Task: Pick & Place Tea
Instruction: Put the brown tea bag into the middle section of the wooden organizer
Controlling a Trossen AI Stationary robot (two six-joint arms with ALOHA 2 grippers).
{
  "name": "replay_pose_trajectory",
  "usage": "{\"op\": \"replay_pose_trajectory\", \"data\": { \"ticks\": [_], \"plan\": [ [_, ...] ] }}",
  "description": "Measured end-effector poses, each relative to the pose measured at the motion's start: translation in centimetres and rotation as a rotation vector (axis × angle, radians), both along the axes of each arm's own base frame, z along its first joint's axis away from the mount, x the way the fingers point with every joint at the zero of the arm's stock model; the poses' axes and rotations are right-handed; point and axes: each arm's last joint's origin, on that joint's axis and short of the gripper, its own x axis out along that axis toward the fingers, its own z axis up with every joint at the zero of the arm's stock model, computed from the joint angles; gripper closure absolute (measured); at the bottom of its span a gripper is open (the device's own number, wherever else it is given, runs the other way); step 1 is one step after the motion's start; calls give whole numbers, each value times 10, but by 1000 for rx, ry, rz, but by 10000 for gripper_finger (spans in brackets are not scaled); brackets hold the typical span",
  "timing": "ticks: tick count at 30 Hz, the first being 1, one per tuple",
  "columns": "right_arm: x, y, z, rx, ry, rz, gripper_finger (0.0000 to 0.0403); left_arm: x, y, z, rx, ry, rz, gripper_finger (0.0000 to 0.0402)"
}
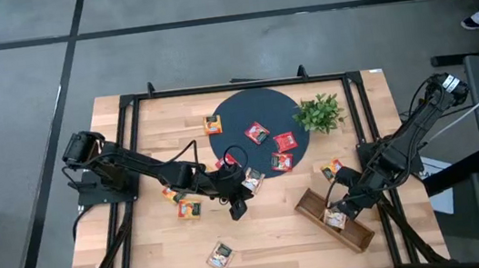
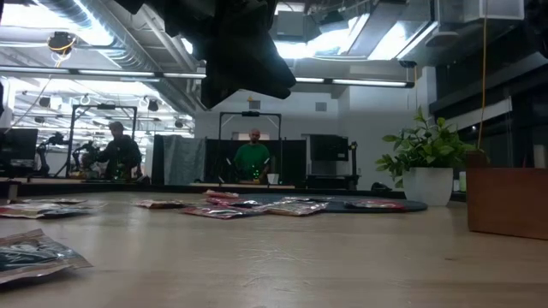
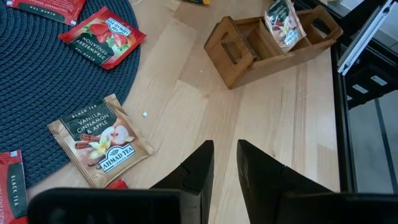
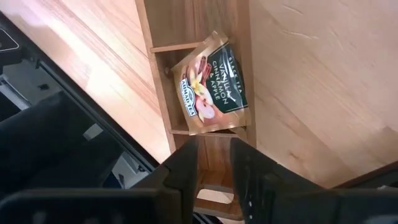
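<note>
Several tea packets lie on the dark round mat [image 1: 253, 132] and on the table around it. One vanilla-cinnamon-apple packet [image 3: 99, 140] rests half on the mat's edge, and a red strawberry packet [image 3: 102, 34] lies on the mat. My left gripper [image 1: 238, 209] [image 3: 225, 163] hovers over bare wood near these, narrowly open and empty. My right gripper [image 1: 335, 206] [image 4: 214, 158] is above the wooden tray [image 1: 358, 234], narrowly open and empty. A vanilla-cinnamon-apple packet [image 4: 211, 84] sits tilted in the tray's middle compartment and sticks up above its walls in the left wrist view [image 3: 283, 25].
A small green plant [image 1: 319, 113] in a white pot stands at the mat's far right. Loose packets lie near the table's near edge [image 1: 221, 256], left of centre [image 1: 190, 210] and beside the tray [image 1: 331, 169]. People stand in the room beyond the table [image 2: 253, 158].
</note>
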Motion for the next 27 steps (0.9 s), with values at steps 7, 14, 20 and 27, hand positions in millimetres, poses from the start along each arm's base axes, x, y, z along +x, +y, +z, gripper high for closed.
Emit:
{"op": "replay_pose_trajectory", "data": {
  "ticks": [7, 14, 20, 27],
  "plan": [
    [2, 3, 2, 48, -3, -12, 303, 0, 0, 0, 0, 0, 0, 334],
    [-1, 11, -4, 54, 70, 15, 313, 0, 0, 0, -1, 0, -1, 334],
    [5, 27, -15, 56, 73, 52, 361, 0, 0, 0, -1, 0, -1, 334],
    [9, 37, -26, 36, 90, 69, 391, 0, 0, 0, 6, 0, -6, 334]
  ]
}}
